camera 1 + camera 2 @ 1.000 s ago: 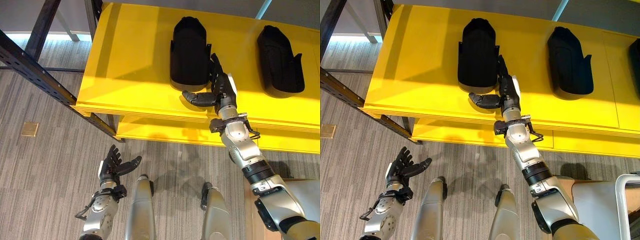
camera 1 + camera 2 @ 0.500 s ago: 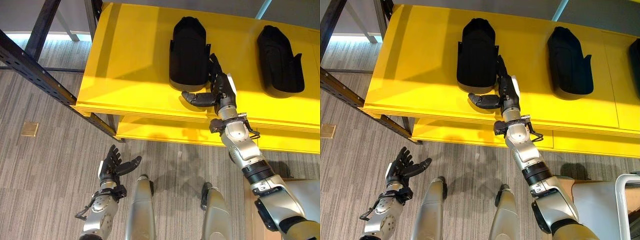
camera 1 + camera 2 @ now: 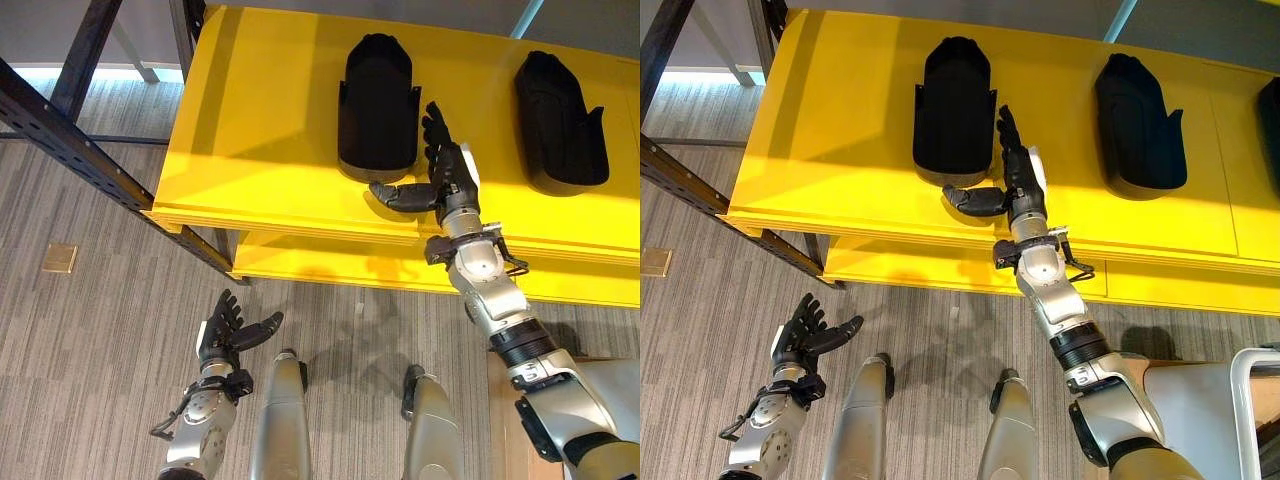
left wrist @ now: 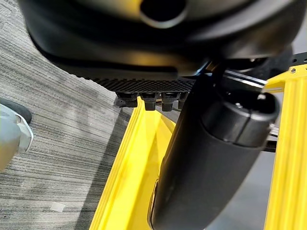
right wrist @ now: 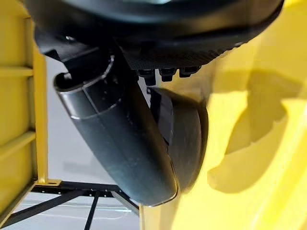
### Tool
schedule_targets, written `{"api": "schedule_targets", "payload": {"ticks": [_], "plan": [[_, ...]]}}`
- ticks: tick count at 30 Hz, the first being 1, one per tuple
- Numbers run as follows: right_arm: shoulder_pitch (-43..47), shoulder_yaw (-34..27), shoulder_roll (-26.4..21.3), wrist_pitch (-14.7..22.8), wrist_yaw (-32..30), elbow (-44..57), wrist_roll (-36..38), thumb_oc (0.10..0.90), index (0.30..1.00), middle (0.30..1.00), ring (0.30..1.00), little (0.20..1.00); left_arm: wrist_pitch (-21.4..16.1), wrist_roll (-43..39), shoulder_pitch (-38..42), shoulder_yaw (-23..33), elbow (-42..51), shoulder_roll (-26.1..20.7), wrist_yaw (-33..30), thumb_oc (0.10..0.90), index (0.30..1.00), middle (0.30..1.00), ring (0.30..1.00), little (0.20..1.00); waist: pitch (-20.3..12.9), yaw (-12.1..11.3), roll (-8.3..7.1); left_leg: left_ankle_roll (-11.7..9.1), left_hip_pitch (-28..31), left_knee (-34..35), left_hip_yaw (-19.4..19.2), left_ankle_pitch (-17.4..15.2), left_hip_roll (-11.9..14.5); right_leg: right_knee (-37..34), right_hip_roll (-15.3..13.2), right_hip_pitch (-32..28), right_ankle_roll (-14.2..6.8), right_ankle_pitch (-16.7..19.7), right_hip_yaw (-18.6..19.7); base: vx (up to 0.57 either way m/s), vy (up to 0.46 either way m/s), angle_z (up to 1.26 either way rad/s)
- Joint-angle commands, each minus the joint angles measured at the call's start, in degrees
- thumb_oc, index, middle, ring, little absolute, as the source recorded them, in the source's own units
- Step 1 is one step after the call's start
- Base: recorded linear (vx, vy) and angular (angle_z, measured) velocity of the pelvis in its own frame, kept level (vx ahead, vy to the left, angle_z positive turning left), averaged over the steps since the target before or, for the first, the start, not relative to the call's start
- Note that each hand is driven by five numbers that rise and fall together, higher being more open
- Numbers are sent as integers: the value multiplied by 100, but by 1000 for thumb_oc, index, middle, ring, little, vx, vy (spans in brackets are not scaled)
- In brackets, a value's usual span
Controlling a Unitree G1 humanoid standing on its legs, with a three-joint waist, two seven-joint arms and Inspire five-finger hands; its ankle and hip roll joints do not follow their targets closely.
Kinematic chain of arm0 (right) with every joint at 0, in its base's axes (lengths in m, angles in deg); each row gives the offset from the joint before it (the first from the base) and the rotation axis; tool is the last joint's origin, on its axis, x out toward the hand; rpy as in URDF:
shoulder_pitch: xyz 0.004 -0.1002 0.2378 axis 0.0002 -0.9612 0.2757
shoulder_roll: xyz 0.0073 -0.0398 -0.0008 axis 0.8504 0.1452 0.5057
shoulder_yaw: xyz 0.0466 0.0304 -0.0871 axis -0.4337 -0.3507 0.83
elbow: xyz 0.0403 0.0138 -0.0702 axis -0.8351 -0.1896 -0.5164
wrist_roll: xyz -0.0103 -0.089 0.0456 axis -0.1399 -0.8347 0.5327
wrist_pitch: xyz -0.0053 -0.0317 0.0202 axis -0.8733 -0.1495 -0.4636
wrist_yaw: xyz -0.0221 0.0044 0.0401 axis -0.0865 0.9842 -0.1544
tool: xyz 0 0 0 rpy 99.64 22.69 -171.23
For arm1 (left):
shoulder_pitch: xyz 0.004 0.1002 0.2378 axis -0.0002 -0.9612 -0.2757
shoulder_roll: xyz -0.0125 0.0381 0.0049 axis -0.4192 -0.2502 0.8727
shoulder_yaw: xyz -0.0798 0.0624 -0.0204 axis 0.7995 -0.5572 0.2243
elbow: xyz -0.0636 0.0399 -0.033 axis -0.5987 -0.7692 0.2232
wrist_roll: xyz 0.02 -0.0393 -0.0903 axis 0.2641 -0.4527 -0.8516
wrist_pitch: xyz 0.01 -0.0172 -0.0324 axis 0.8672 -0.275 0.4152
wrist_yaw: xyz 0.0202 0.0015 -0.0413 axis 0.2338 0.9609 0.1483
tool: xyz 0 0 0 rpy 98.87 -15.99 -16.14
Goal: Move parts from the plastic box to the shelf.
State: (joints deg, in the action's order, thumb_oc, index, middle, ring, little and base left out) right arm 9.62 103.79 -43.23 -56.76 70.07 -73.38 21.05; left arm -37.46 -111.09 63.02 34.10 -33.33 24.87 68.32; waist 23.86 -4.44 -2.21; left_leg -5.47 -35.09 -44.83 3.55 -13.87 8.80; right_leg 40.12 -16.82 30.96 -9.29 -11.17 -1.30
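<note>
Three black moulded parts lie on the yellow shelf (image 3: 260, 120): one part (image 3: 377, 105) near the middle, a second part (image 3: 558, 120) to its right, a third cut off at the right edge. My right hand (image 3: 443, 175) rests open on the shelf just right of the middle part's near corner, fingers straight and thumb stretched out along the part's front edge, a small gap away from it. In the right wrist view the part (image 5: 184, 139) shows past the thumb. My left hand (image 3: 228, 330) hangs low over the floor, open and holding nothing.
A lower yellow shelf level (image 3: 330, 262) sits under the top one. Dark metal rack posts (image 3: 70, 140) stand to the left. Grey carpet floor (image 3: 90, 340) lies below. A box corner (image 3: 1255, 400) shows at the lower right.
My right hand has drawn slightly to the right, away from the middle part, which now lies free. The left hand has not moved.
</note>
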Motion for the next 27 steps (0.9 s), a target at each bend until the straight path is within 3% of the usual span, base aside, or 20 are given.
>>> {"api": "schedule_targets", "payload": {"ticks": [1,14,21,27], "plan": [[541,-538,-378,577,-324,1016,-927,900,1000,1000,1000,1000,-471,156,-19,162,487,-347,37,900,1000,1000,1000,1000,-340,6,-43,156,-202,267,350,225,17,170,39,-440,375,-331,-48,0,0,0],[-25,-851,-406,791,-370,2215,-1461,900,1000,1000,1000,1000,-439,239,7,162,481,-268,-45,900,1000,1000,1000,1000,-384,141,-40,146,-206,299,362,275,46,201,81,-370,392,-340,-12,-1,-2,0],[-740,-929,-150,981,-149,2742,-1190,900,1000,1000,1000,1000,-421,268,-37,185,462,-228,-50,900,1000,1000,1000,1000,-402,212,-37,121,-60,488,349,370,83,92,102,-460,387,-290,-13,-2,-5,0],[-2019,-1176,-56,1205,339,3302,-768,900,1000,1000,1000,1000,-414,308,-136,190,396,-130,84,900,1000,1000,1000,1000,-527,414,-30,48,443,1066,300,606,263,-387,230,-818,342,-118,-46,9,-32,-8]]}}
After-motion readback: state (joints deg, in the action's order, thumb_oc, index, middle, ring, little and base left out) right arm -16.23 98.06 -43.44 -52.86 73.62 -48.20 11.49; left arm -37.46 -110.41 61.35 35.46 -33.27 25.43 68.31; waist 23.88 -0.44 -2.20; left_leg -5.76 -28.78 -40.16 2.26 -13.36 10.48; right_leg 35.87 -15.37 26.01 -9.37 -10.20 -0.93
